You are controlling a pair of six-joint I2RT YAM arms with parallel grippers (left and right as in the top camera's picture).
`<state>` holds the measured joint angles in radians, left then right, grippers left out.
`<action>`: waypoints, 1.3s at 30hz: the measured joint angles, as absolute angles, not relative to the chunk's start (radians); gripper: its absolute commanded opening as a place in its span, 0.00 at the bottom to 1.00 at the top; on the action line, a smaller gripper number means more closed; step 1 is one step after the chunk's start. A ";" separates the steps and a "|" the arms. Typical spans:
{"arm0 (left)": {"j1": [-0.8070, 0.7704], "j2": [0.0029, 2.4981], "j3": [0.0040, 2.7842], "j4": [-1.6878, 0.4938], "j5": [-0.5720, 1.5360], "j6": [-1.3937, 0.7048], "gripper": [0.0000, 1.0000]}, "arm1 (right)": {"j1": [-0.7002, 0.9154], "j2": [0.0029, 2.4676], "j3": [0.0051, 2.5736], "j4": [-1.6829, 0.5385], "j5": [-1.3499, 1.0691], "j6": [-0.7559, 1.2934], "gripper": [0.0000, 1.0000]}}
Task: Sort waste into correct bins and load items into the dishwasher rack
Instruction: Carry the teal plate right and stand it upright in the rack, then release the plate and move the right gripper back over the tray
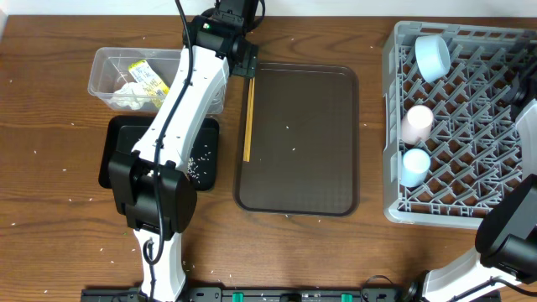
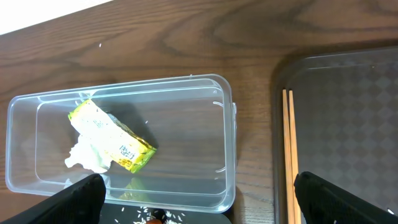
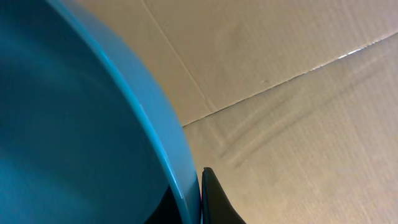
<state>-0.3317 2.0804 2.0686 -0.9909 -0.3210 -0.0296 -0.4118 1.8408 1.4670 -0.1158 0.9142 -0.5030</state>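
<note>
The left gripper (image 2: 196, 202) hangs wide open over the clear tub (image 2: 227, 149), with the chopsticks (image 2: 289, 155) at its three o'clock. The right gripper (image 3: 190, 204) is clamped on the large blue dish (image 3: 62, 124) by its rim.

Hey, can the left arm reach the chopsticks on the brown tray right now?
Probably yes. The left hand is open and empty, hovering just beside the chopsticks, which lie uncovered along the brown tray's left edge with nothing on top.

A dark brown wooden table (image 1: 50, 168) with strong grain fills the overhead view under even light. Past its far edge the left wrist view shows a pale white strip (image 2: 37, 12). Creased beige cardboard (image 3: 298, 124) backs the right wrist view
</note>
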 measured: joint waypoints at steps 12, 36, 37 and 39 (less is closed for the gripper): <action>-0.332 2.080 2.069 -0.991 -0.321 -0.030 0.98 | -0.408 1.834 1.474 -0.189 0.862 -0.458 0.16; -0.332 2.080 2.069 -0.991 -0.321 -0.030 0.98 | -0.148 1.835 1.473 -0.145 0.891 -0.453 0.88; -0.332 2.080 2.069 -0.991 -0.321 -0.030 0.98 | -0.139 1.835 1.473 -0.140 0.899 -0.453 0.88; -0.332 2.080 2.069 -0.991 -0.321 -0.030 0.98 | -0.121 1.835 1.473 -0.137 0.913 -0.453 0.90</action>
<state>-0.3317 2.0804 2.0686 -0.9909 -0.3206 -0.0296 -0.1215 1.8355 1.4734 -0.1368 0.9127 -0.4526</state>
